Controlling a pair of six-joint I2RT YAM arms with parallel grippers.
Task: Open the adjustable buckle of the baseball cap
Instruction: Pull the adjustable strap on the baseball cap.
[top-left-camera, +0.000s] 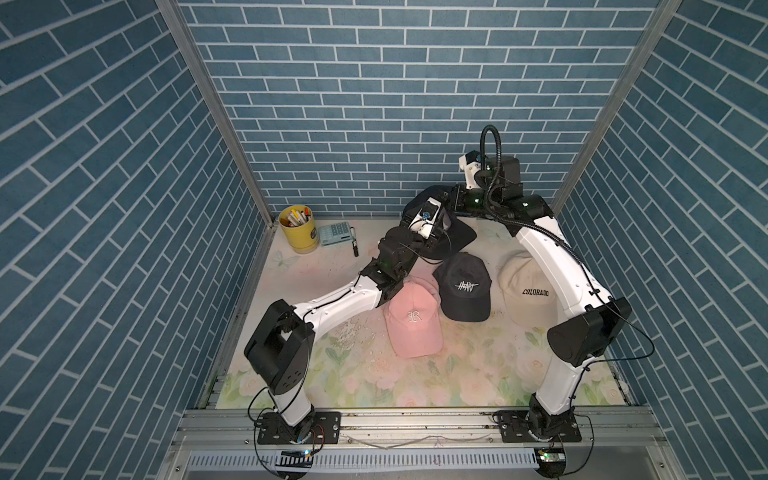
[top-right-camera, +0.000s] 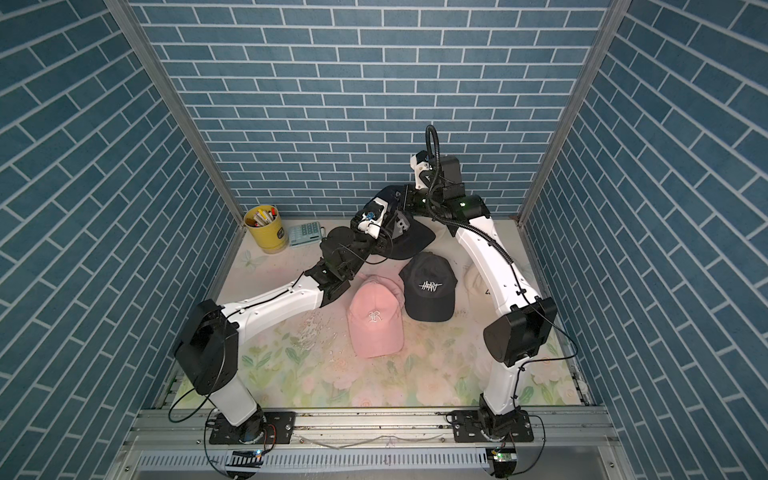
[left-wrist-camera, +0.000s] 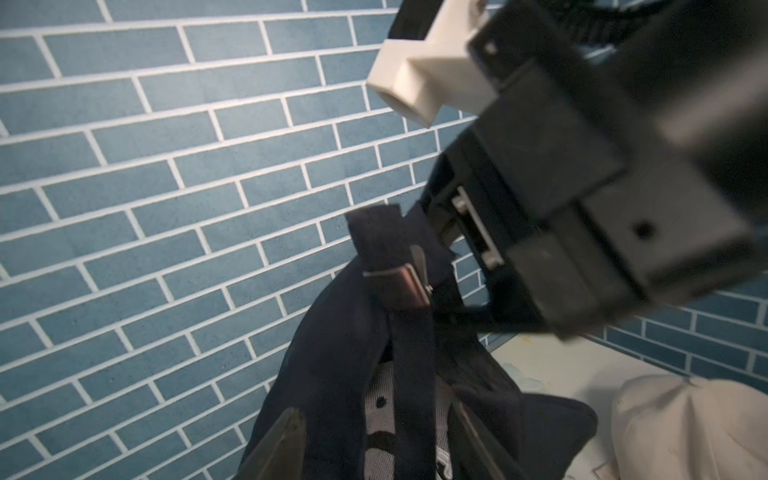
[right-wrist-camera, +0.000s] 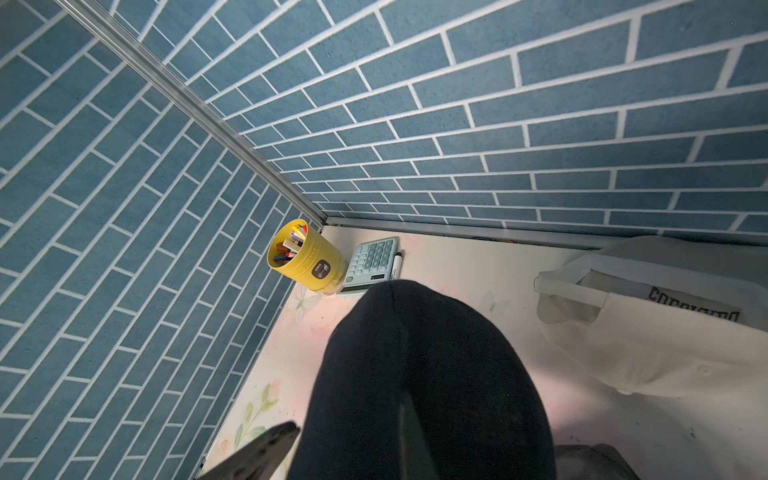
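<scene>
Baseball cap (top-left-camera: 455, 237) in navy is hanging aloft over the back edge of the bench (top-left-camera: 374, 374), as we are seeing in both top views. The right gripper (top-right-camera: 403, 198) is clenching the cap's fabric, jaws pressed together. The left gripper (left-wrist-camera: 378, 440) is straddling the rear strap (left-wrist-camera: 411, 374) with jaws parted; the metal buckle (left-wrist-camera: 401, 286) is sitting farther along that strap. A pink cap (top-left-camera: 413, 322), a black cap (top-left-camera: 463, 286) and a cream cap (top-left-camera: 521, 286) are lying mid-bench.
</scene>
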